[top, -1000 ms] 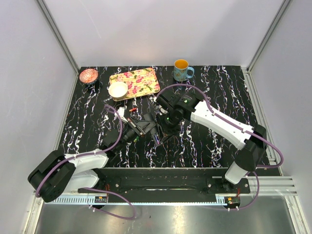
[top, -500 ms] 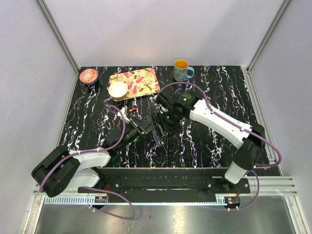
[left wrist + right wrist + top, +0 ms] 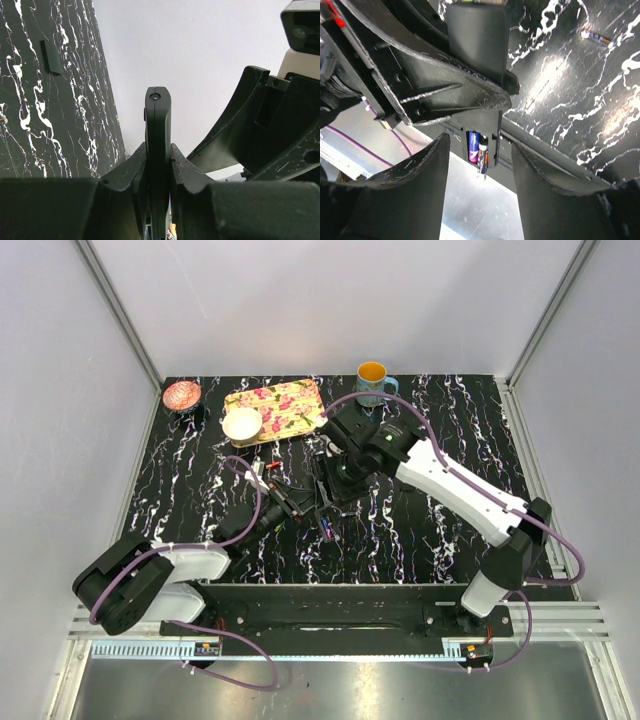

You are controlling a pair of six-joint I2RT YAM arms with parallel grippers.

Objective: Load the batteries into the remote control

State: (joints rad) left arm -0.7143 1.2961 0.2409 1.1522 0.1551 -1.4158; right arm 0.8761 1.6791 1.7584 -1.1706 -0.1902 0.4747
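My left gripper (image 3: 158, 152) is shut on the remote control (image 3: 158, 120), a slim black bar seen edge-on between its jaws and lifted off the table. In the right wrist view the remote's open compartment (image 3: 481, 137) holds a purple-blue battery (image 3: 472, 146). Beside it a second battery (image 3: 483, 156) with an orange band sticks out of the end. My right gripper (image 3: 481, 165) stands open around that end, its fingers (image 3: 422, 170) apart from the batteries. Another battery (image 3: 596, 38) lies loose on the table. From above, the right gripper (image 3: 333, 478) hangs over the remote (image 3: 318, 515).
A flowered tray (image 3: 280, 405), a white bowl (image 3: 242, 424), a pink bowl (image 3: 182, 395) and a mug (image 3: 373, 384) stand along the far side. Small reddish pieces (image 3: 270, 468) lie left of the grippers. A small flat black piece (image 3: 50, 58) rests on the marbled table.
The right gripper's jaws have spread and let go of the second battery, which stays in the compartment. The right arm has drawn back toward the far side; the left arm shifted slightly.
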